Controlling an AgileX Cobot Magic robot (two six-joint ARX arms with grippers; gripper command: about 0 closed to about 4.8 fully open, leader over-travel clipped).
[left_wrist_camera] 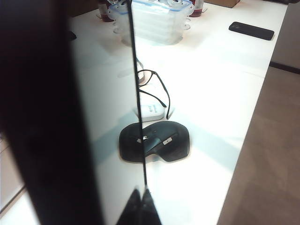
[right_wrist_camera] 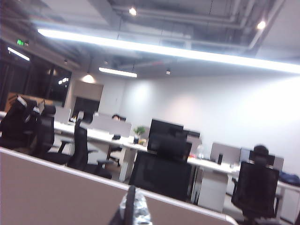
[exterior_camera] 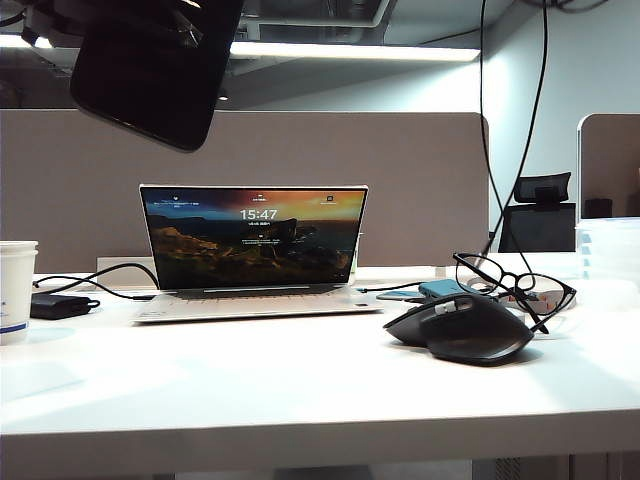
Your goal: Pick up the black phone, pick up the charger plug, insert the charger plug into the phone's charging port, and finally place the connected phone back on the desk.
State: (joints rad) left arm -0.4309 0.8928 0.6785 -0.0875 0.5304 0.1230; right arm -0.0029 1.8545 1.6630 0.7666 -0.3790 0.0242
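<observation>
**Phone is up, plug comes to the port**

My left fingers (left_wrist_camera: 139, 206) are closed on the black phone (exterior_camera: 150, 65), and I hold it high above the left part of the table (exterior_camera: 300, 380). My right fingers (right_wrist_camera: 133, 208) are closed too and point over the partition; something small and shiny sits between them, maybe the charger plug, but I cannot tell surely. A thin black cable (left_wrist_camera: 136, 93) hangs well away from the phone. I judge the insertion step is next: bring the plug straight to the phone's short edge.

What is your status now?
Left tool shut on black phone, raised. Right tool shut on charger plug, apparently. Not joined yet. Mouse, glasses on desk below.
</observation>
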